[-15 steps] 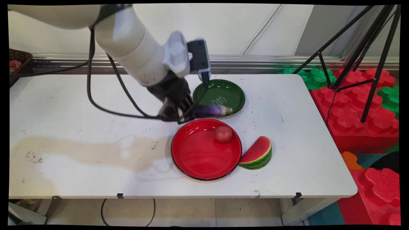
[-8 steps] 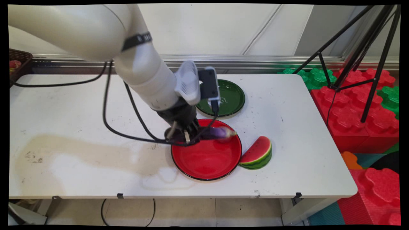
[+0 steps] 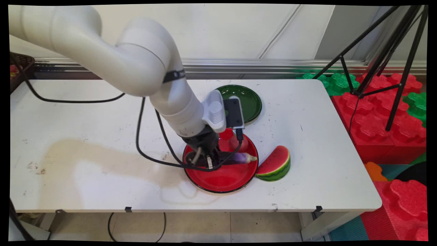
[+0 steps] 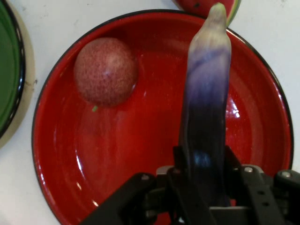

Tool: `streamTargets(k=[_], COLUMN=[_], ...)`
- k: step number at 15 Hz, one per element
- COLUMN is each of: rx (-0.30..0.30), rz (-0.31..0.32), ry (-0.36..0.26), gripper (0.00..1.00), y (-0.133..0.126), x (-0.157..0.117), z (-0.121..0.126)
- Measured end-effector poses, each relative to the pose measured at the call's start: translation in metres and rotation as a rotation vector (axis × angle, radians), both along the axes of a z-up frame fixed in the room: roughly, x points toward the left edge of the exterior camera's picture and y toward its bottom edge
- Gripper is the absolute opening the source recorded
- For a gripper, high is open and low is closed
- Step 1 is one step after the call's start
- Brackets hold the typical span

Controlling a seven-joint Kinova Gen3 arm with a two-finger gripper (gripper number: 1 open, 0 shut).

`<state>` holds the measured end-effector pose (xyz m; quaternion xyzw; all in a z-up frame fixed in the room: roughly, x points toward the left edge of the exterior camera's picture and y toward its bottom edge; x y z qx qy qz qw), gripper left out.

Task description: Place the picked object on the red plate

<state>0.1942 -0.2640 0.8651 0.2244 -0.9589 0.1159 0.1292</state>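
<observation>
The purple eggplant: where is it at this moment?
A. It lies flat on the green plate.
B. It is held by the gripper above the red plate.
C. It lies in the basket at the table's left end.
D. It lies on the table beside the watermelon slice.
B: the hand view shows the gripper shut on the purple eggplant, with the red plate and its red fruit beneath it.

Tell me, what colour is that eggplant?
Dark purple fading to pale lilac at the tip; hand view.

Watermelon slice (image 4: 208,5): beyond the gripper (image 4: 202,173), cropped by top edge. Green plate (image 4: 8,70): cropped at left edge. Eggplant (image 4: 206,108): base hidden between fingers.
</observation>
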Motion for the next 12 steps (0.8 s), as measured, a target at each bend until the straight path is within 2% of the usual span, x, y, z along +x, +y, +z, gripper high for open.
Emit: streamTargets(k=[2,7,8,12], rx=[0.01,0.025,0.027,0.021], rz=[-0.006,-0.013,-0.015,-0.021], ry=[0.004,0.013,0.016,0.033], gripper=[0.0,0.0,1.0,1.0], y=[-0.006,-0.012,-0.013,-0.018], x=[-0.003,-0.006,-0.006,-0.004], z=[-0.014,-0.031,-0.033,-0.036])
